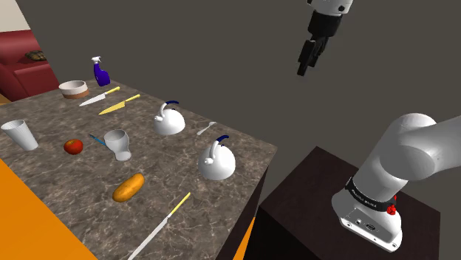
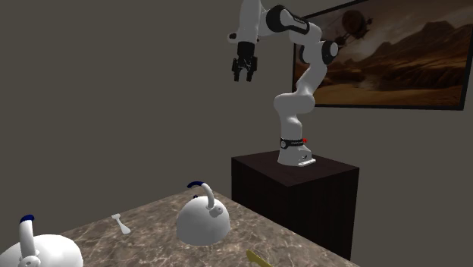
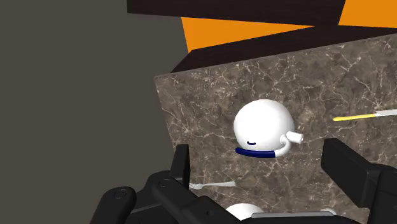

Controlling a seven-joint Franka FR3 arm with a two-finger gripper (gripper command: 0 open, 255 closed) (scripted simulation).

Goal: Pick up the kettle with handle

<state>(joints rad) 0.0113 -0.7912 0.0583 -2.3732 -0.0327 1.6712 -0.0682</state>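
Shoulder view looks down on a dark marbled bench (image 1: 89,177) where two white kettles stand upright, each with an arched handle tipped in blue. The nearer kettle (image 1: 216,160) sits close to the bench edge that faces the stand (image 1: 318,192), not far from the corner by the grey wall. The farther kettle (image 1: 169,120) stands further along, near the wall-side edge, and a small white fork (image 1: 205,128) lies between the two beside that edge. The tool (image 1: 306,68) hangs high in front of the wall, out past that bench corner and well apart from both kettles, pointing downward. In the wrist view its fingers (image 3: 182,167) stand wide apart, released and grasping nothing, and the nearer kettle shows far below in the gap between them, untouched. A long knife (image 1: 164,221) with a yellow handle lies toward the bench's front edge, near a bread loaf (image 1: 128,187). Around the middle are a clear glass (image 1: 118,144) and a red apple (image 1: 73,146), and a white cup (image 1: 20,134) stands by the left edge. At the far corner sit a bowl (image 1: 74,89) and a blue spray bottle (image 1: 101,72). In the second exterior view the arm rises from the stand in front of a framed landscape picture (image 2: 386,57).
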